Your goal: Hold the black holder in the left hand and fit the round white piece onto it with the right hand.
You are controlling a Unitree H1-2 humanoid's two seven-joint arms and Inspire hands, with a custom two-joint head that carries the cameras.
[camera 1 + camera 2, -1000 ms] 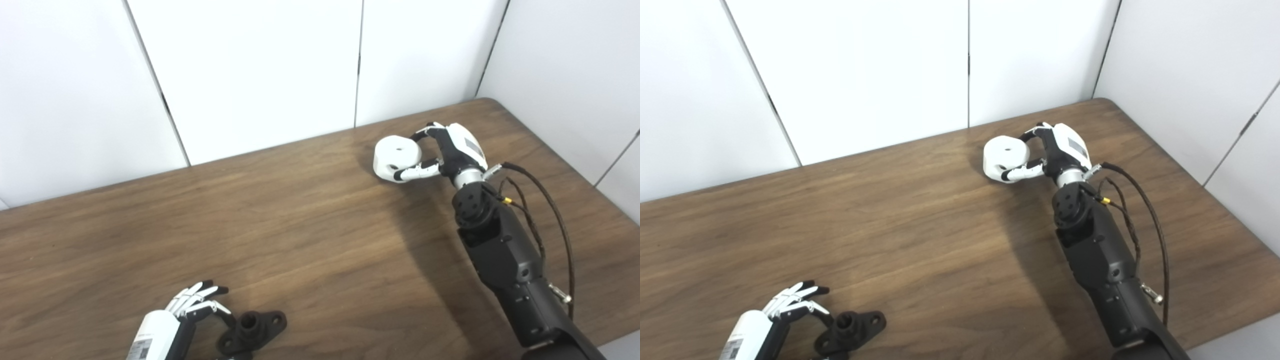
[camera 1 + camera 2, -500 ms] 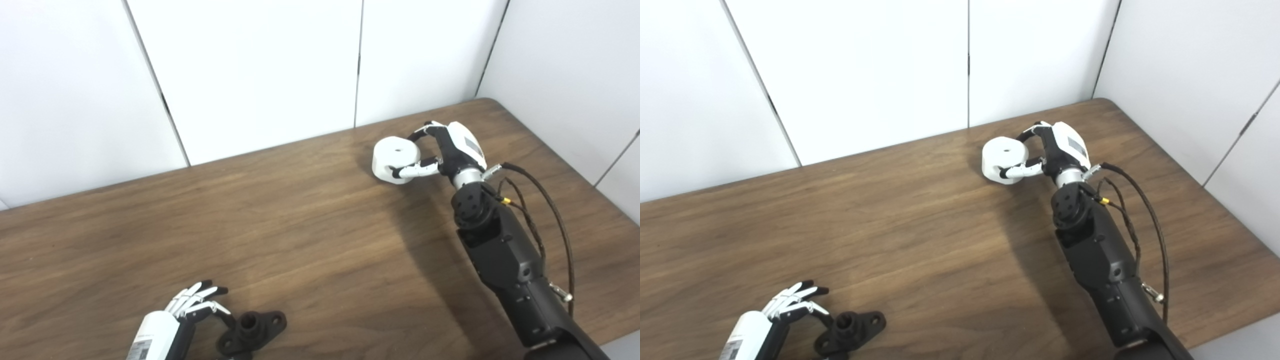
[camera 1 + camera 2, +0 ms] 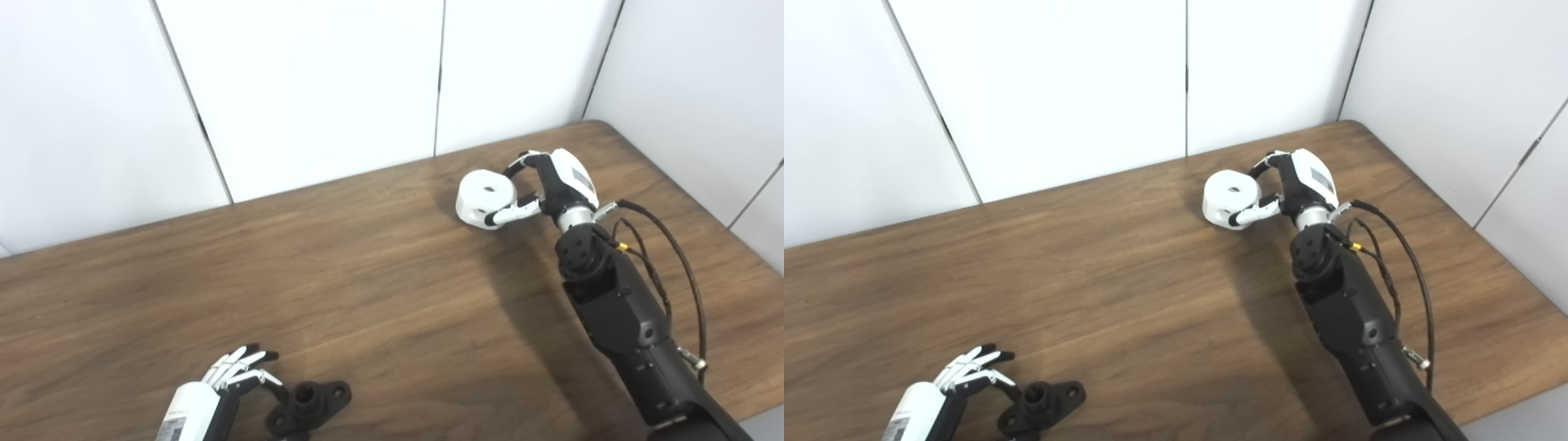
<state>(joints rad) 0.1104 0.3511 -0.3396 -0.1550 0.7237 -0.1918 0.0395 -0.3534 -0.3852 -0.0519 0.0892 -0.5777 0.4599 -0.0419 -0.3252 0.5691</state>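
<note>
Holder (image 3: pixel 308 405) at table's (image 3: pixel 367 288) near-left edge, just right of left hand (image 3: pixel 236 375); round piece (image 3: pixel 486 198) far right.

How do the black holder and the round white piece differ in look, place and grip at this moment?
The round white piece is a thick white disc with a centre hole; the black holder is a flat, dark flange with a raised collar. The piece sits far right, the holder at the near edge. The right robot hand is closed around the piece; the left robot hand is gripping the holder. Both are over the wooden table.

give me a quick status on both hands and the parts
Right hand shut on round white piece, far side of table. Left hand gripping black holder. Nothing between them.
</note>
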